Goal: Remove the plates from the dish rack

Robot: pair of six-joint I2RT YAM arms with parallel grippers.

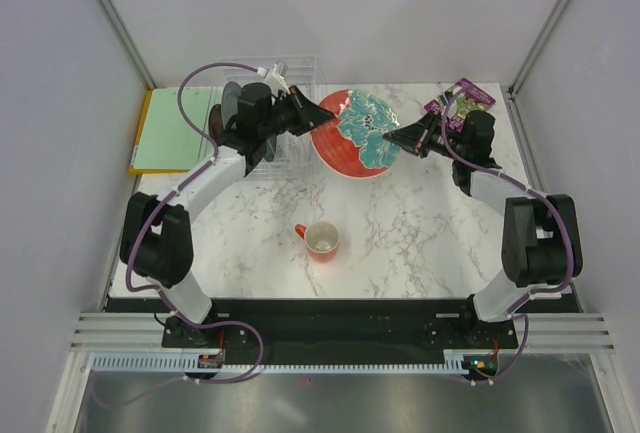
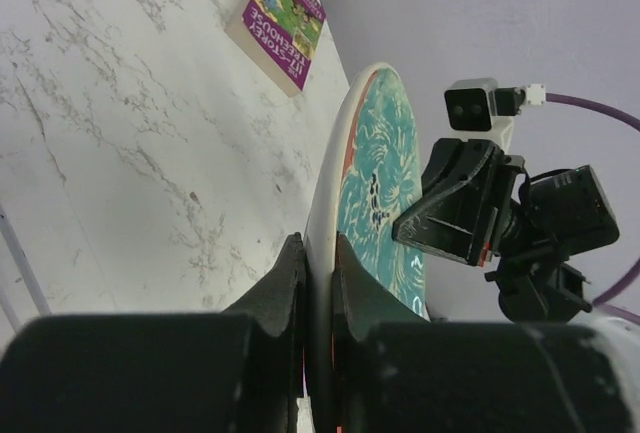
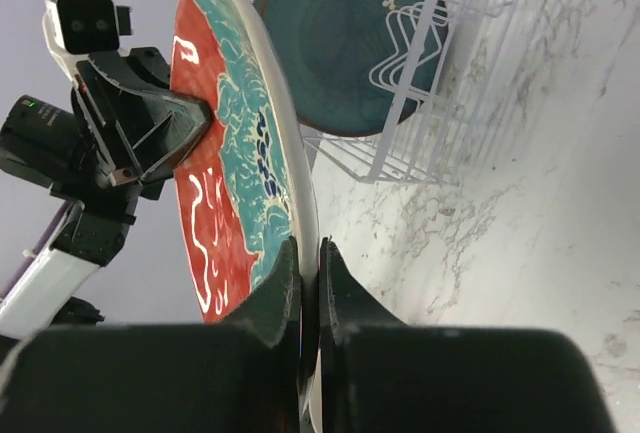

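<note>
The red plate with teal splash [image 1: 358,134] hangs between both arms right of the dish rack [image 1: 272,111]. My left gripper [image 1: 322,113] is shut on its left rim [image 2: 322,243]. My right gripper [image 1: 394,138] is shut on its right rim [image 3: 303,223]. The clear rack [image 3: 440,83] still holds the dark teal plate [image 3: 345,33]; grey and dark red plates [image 1: 222,108] stand at its left end, partly hidden by my left arm.
An orange-red mug [image 1: 321,240] stands on the marble table mid-front. A purple book [image 1: 460,100] lies at the back right, also in the left wrist view [image 2: 284,18]. A flat green board [image 1: 174,131] lies left of the rack.
</note>
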